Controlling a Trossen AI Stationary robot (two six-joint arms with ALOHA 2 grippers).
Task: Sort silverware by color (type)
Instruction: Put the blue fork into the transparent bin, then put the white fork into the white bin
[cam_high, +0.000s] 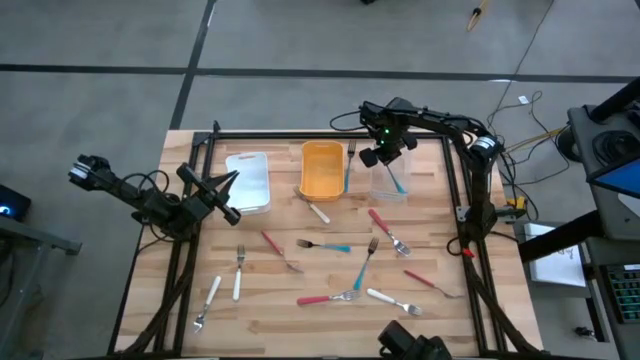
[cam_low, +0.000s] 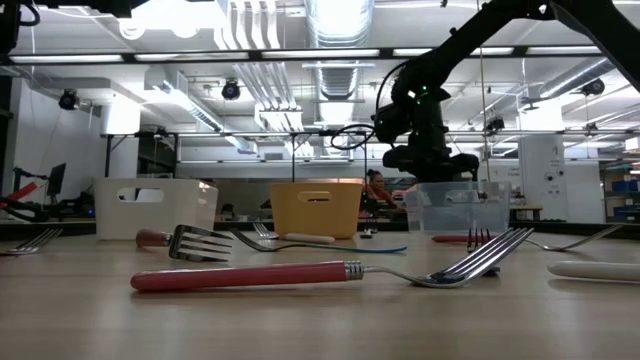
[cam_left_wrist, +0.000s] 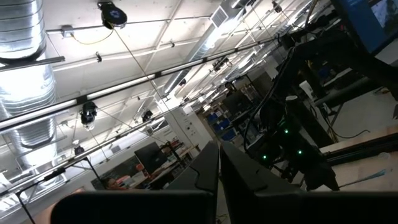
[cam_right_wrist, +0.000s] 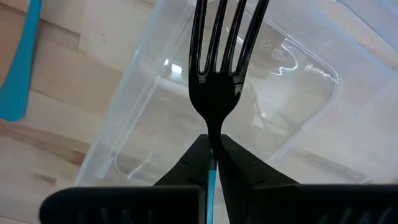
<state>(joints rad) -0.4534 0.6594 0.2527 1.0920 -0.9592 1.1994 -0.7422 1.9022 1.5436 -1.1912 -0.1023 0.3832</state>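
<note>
Right gripper (cam_right_wrist: 213, 149) with teal fork (cam_right_wrist: 219, 56) above clear bin (cam_right_wrist: 298, 134)

Three bins sat in a row along the far side of my wooden surface (cam_high: 280, 320): a white bin (cam_high: 248, 181), an orange bin (cam_high: 322, 168) beside it, then a clear bin (cam_right_wrist: 249, 106). Grey floor (cam_high: 100, 100) lay beyond.

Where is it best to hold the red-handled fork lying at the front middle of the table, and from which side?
Take the red-handled fork by the middle of its handle, straight down from above, fingers across it. It lies flat, and its metal head seems to meet the handle end of a teal fork, so keep away from there.
</note>
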